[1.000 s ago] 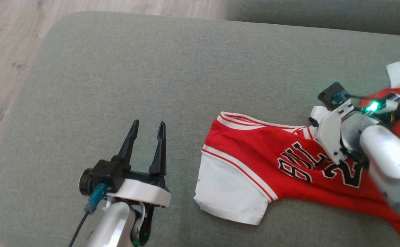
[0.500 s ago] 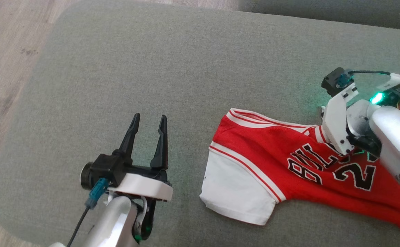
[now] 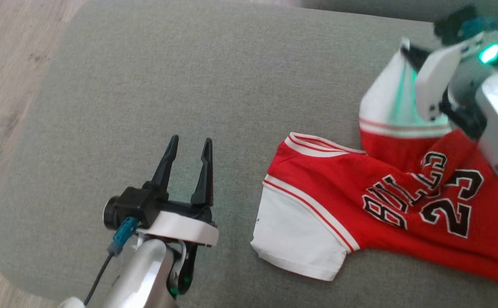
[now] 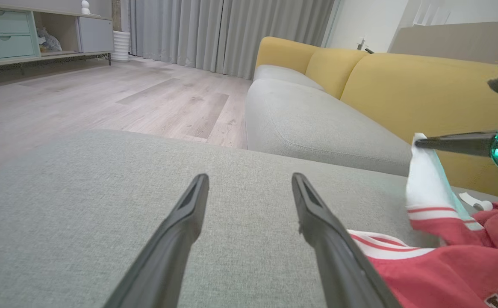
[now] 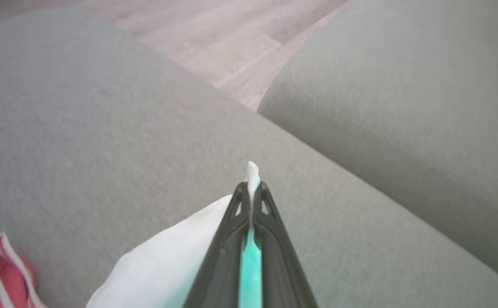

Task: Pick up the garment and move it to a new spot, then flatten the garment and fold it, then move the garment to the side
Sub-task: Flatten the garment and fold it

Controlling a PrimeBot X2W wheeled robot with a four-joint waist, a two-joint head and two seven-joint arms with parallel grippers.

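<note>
Sleeve (image 3: 385,100) now aloft, perhaps taut, in right claw (image 5: 252,190).

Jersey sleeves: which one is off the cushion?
The far white sleeve, pinched in the shut right end effector and held up off the cushion. The near white sleeve lies flat, untouched.

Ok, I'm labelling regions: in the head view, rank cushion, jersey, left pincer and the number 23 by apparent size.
cushion
jersey
left pincer and number 23: alike, pincer nearer the camera, so unranked
</note>
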